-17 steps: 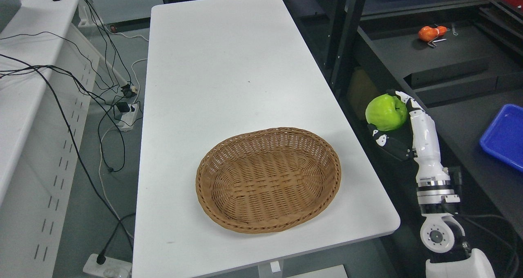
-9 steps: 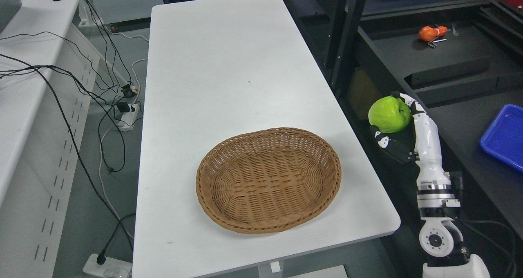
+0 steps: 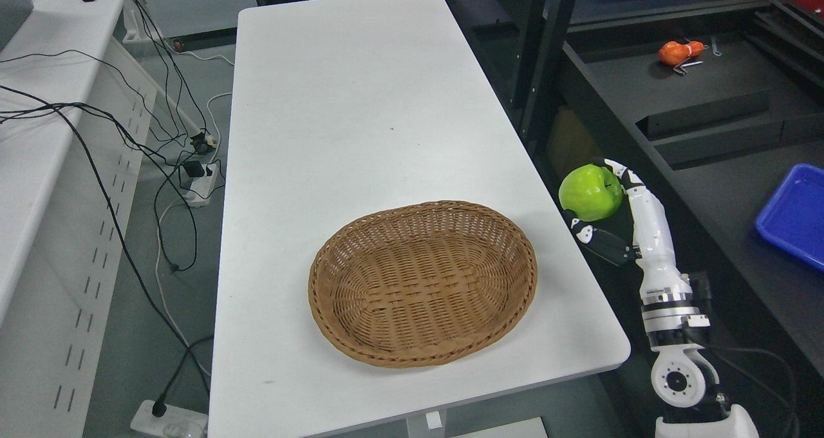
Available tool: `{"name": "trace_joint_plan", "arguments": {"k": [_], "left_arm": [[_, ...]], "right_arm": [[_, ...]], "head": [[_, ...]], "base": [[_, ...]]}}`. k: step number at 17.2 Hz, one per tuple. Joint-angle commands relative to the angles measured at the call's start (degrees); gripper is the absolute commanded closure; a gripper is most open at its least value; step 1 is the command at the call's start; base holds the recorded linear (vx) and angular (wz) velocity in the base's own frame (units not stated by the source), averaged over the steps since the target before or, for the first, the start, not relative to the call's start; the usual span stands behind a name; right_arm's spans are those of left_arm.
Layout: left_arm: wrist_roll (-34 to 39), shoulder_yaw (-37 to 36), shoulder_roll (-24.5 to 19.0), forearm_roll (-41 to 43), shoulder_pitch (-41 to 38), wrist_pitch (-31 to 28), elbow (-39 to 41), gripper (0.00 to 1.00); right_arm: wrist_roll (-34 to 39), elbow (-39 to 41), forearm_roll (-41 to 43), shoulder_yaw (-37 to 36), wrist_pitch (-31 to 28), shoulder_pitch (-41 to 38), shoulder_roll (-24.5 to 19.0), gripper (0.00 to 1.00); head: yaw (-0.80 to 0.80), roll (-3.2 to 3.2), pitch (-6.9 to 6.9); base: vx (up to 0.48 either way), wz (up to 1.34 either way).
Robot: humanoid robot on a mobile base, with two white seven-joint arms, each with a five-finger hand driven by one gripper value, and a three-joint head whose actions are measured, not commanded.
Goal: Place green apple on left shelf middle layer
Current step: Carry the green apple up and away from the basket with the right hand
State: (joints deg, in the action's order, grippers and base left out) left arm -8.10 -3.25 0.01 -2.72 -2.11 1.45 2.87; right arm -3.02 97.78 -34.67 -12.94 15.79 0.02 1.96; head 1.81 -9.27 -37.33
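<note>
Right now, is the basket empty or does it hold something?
Empty. The basket shows only bare weave inside. The apple is outside it, held in the right hand beyond the table's right edge.

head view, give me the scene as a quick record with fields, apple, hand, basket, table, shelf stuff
green apple: held in the right hand, off the table's right edge, not on any shelf; apple at
right hand: shut on the apple, arm entering from lower right
left hand: not in view
wicker basket: empty, on the near part of the table
white table: bare beyond the basket
dark shelving: right of the table, holds a small orange object
blue tray: at the right edge
</note>
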Motion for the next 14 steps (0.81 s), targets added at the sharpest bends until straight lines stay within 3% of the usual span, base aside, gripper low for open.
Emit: {"name": "trace_joint_plan", "arguments": {"k": [1, 14], "left_arm": [[0.02, 0.0, -1.01, 0.0, 0.0, -0.05, -0.06, 0.0], [0.02, 0.0, -1.01, 0.0, 0.0, -0.05, -0.06, 0.0]], "right_arm": [[-0.58, 0.31, 0.13, -0.68, 0.03, 0.68, -0.11, 1.0], [-2.25, 0.31, 0.13, -0.59, 0.12, 0.77, -0.11, 1.0]], "head": [[0.0, 0.0, 0.0], [0.0, 0.0, 0.0]], "base": [[0.0, 0.0], [0.0, 0.0]]}}
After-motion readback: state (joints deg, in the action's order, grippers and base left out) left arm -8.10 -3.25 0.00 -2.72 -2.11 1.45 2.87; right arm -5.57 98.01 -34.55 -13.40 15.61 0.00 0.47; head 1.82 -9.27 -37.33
